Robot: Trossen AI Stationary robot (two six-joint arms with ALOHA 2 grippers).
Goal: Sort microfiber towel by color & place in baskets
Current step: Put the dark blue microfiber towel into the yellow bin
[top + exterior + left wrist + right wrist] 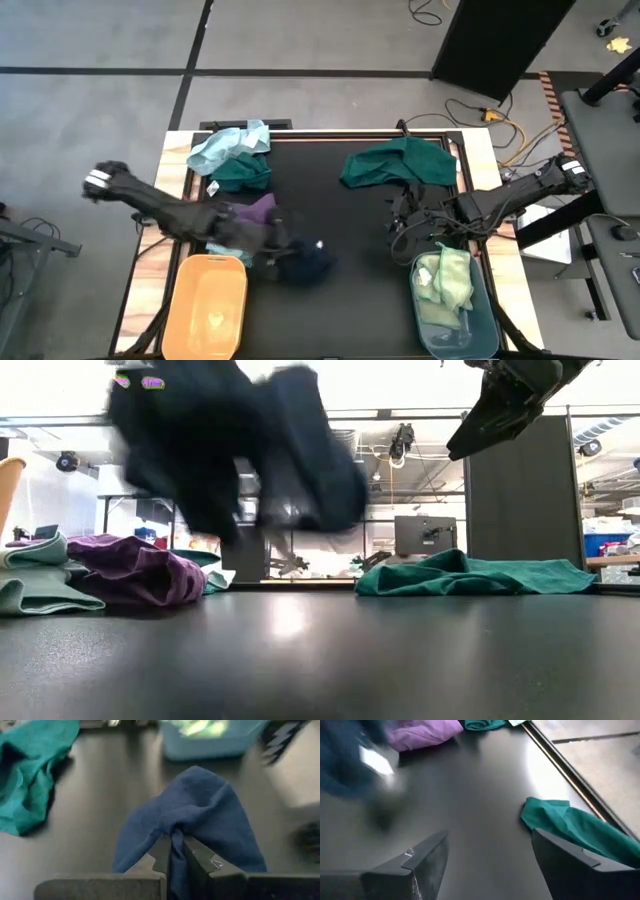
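The left gripper [172, 851] is clenching a soft navy microfiber towel [200, 817] and holding it lifted above the near-left part of the black table [340, 230], just beside the far-right corner of the rounded orange-yellow plastic basket [190, 310], which seems to be holding no towel yet. The right gripper [487, 865] is hanging with its fingers spread wide and nothing between them, over the right side of the table, just far of the rounded grey-blue plastic basket [487, 318]. That basket is already holding pale yellow-green towels [445, 278]. Still waiting on the table are a crumpled purple towel [140, 572] and a light blue one near the left arm, a dark green towel [242, 172] and another light blue towel [228, 146] lying together at the far-left corner, and a larger dark green towel [398, 163] spread at the far right. Judging from this, the sorting is partly done: one basket is filling, the navy piece is in transit, and five pieces are remaining to be picked up and dropped into the matching baskets.
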